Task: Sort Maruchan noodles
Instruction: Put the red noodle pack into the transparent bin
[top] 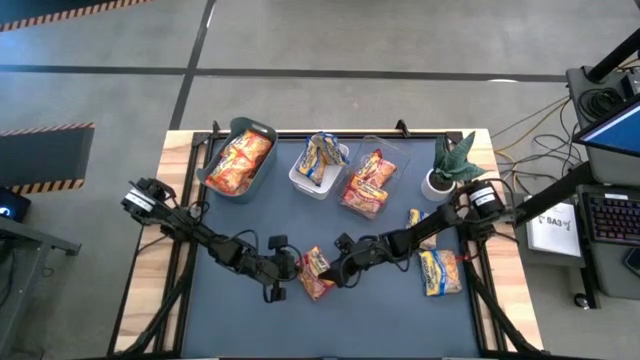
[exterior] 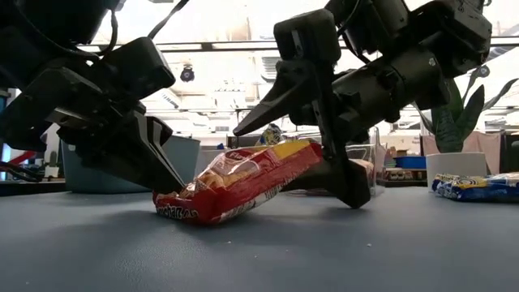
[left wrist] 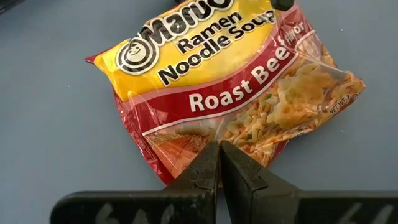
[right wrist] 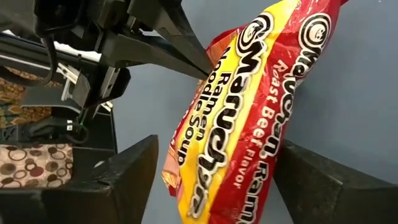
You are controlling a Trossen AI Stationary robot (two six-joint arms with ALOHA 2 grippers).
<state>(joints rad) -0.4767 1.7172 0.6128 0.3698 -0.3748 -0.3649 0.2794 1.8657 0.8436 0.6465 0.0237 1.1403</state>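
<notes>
Red roast-beef packet (top: pixel 316 272) sitting mid-table, getting pinned by closed left gripper (top: pixel 290 268), straddled by wide right gripper (top: pixel 338 271); bins (top: pixel 238 160) partly filled, two packets (top: pixel 440 272) still waiting.

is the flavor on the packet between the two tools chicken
No, the left wrist view shows the red and yellow packet printed with Roast Beef.

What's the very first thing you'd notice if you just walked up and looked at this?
Right in the middle of the table, both arms meet at one red-and-yellow Roast Beef noodle packet, tilted with one end raised. The left gripper is shut, its tips at the packet's low edge, while the right gripper stands open around the raised end. Along the far edge sit three bins with packets already inside.
</notes>
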